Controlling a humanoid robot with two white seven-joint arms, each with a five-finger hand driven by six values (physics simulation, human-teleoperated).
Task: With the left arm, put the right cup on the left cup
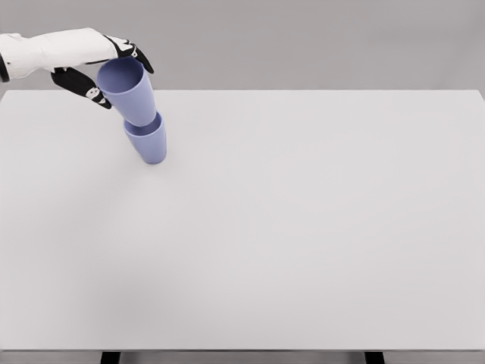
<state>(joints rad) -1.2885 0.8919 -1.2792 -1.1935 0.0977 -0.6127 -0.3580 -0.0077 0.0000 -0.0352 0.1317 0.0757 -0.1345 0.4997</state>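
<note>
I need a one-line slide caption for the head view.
Left hand sets upper blue cup into lower blue cup on white table.

left robot hand (106,72) gripping upper cup (127,89) above lower cup (147,141)

Upper cup (127,89): matt periwinkle plastic, smooth wall, no gloss. Lower cup (147,142), directly beneath upper cup: same matt plastic finish. Left hand (102,68), beside upper cup: smooth white shell w/ black finger segments, slight sheen. Table (303,227) under cups: smooth matt white top, untextured.

White-shelled arm (53,49) – left hand (106,72) with black fingers
</note>
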